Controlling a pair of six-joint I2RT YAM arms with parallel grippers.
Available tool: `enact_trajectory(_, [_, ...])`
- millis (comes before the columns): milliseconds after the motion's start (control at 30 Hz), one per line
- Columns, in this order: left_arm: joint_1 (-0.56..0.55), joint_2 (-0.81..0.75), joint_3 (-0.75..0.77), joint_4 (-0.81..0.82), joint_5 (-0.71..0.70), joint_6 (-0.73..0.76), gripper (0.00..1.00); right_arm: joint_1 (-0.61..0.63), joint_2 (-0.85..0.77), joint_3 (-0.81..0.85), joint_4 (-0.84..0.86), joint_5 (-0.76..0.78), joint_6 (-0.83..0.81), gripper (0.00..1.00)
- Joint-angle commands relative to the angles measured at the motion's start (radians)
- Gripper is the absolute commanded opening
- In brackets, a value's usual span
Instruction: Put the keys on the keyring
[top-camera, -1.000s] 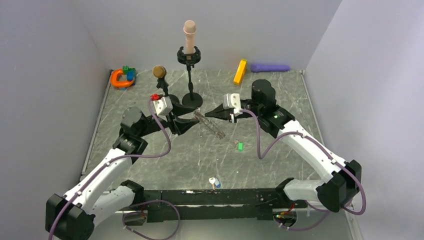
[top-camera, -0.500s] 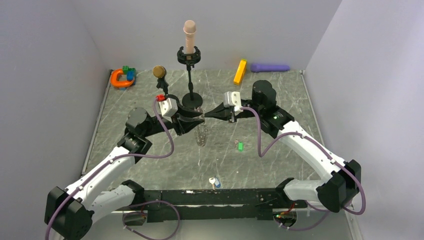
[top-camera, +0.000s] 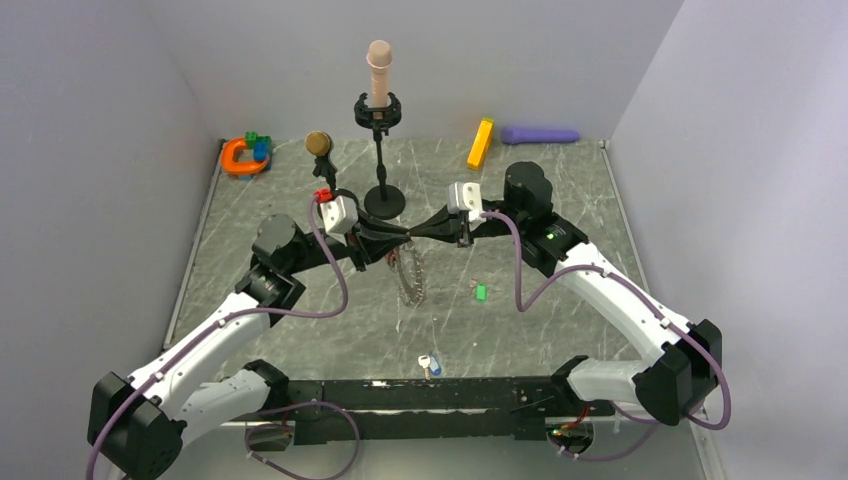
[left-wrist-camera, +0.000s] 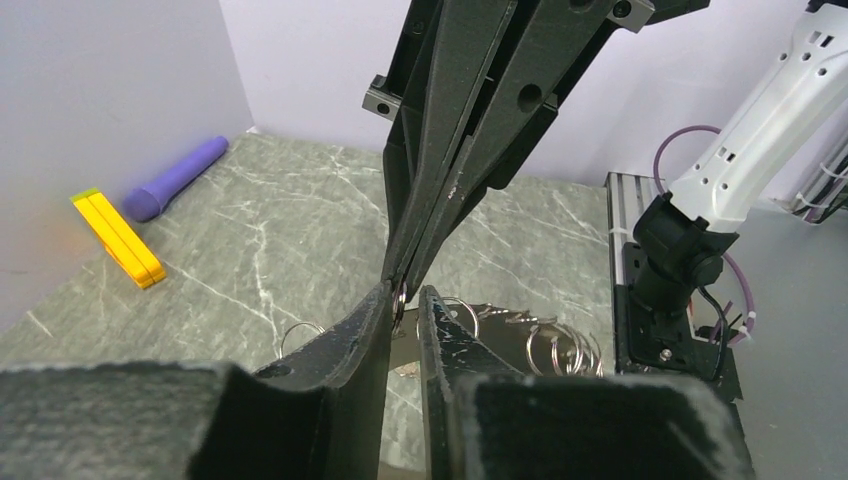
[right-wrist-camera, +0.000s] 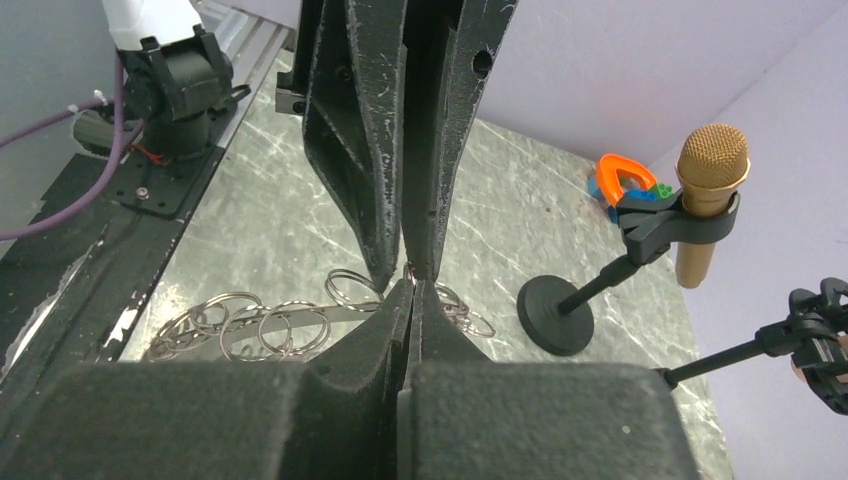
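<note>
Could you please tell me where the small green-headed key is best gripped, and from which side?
Probably by the green plastic head of the small metal key, from above: it lies flat on the marbled grey table, and the head is its widest part, leaving the metal end free.

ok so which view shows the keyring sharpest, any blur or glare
Top view: even light, soft shadows, keyring small but clear. Left wrist view: left end effector up close looks soft, its rings half hidden. Right wrist view: its rings crispest, mild sheen on the table.
</note>
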Motion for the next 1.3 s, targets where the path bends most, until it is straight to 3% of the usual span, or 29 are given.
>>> enact_trajectory(0, [-0.017, 0.005, 0.056, -0.012, 0.006, 0.031, 0.18, -0.001, -0.036, 0.016, 0.042, -0.032, -0.011, 0.0])
enact_trajectory(167, [-0.027, 0.0, 0.078, -0.121, 0.001, 0.095, 0.16, -0.001, -0.038, 0.02, 0.027, -0.035, -0.021, 0.0])
enact_trajectory(500, [-0.029, -0.026, 0.069, -0.179, -0.021, 0.129, 0.23, -0.001, -0.042, 0.017, 0.013, -0.037, -0.029, 0.0])
enact_trajectory(767, [-0.029, -0.02, 0.072, -0.132, -0.027, 0.098, 0.11, -0.001, -0.044, 0.015, -0.003, -0.042, -0.037, 0.0])
enact_trajectory(867, [-0.029, -0.019, 0.076, -0.119, -0.025, 0.089, 0.0, -0.001, -0.044, 0.016, -0.011, -0.048, -0.039, 0.0])
enact_trajectory(1167, [-0.029, -0.068, 0.032, -0.031, -0.064, 0.057, 0.0, -0.002, -0.041, -0.017, 0.078, -0.033, 0.071, 0.0])
enact_trajectory(1267, [-0.03, -0.076, 0.034, -0.027, -0.069, 0.057, 0.0, -0.002, -0.043, -0.046, 0.153, -0.022, 0.155, 0.11])
